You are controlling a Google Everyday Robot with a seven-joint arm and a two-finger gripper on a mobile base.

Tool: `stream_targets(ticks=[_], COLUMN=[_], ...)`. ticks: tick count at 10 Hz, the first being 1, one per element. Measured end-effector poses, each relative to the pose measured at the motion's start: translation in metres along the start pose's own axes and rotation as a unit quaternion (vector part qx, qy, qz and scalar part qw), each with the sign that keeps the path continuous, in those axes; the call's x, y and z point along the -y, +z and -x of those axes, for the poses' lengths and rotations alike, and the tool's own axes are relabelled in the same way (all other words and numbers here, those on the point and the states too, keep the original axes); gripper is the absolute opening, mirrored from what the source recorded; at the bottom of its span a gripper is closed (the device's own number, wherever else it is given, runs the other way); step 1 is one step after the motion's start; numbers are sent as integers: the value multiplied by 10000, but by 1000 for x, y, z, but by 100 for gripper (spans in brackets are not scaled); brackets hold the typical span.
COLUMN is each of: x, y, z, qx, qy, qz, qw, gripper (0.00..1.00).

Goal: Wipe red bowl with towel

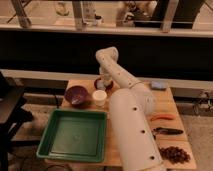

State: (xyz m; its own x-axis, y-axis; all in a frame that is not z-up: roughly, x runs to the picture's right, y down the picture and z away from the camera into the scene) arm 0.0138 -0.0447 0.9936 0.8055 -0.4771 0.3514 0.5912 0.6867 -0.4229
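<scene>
The small red bowl (98,84) sits at the back of the wooden table (167,102), just behind the white cup (99,97). Only its red rim shows on either side of my arm. My gripper (105,79) points down right over the bowl, at the end of the white arm (130,125) that reaches in from the bottom of the view. I cannot make out a towel at the gripper. A flat blue-grey cloth-like item (158,85) lies at the back right of the table.
A larger dark purple bowl (77,94) stands left of the cup. A green tray (75,134) fills the front left. On the right lie an orange tool (162,117), a black tool (167,131) and a dark cluster (174,154). A dark chair (10,112) stands at the left.
</scene>
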Motion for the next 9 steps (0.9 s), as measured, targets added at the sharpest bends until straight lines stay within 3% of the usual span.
stream_targets(ticks=[3, 9], x=[-11, -24], y=[-4, -13], z=[15, -11], qx=[65, -162], qy=[-19, 201], qz=[57, 16], qw=[10000, 9997], gripper=[0, 0])
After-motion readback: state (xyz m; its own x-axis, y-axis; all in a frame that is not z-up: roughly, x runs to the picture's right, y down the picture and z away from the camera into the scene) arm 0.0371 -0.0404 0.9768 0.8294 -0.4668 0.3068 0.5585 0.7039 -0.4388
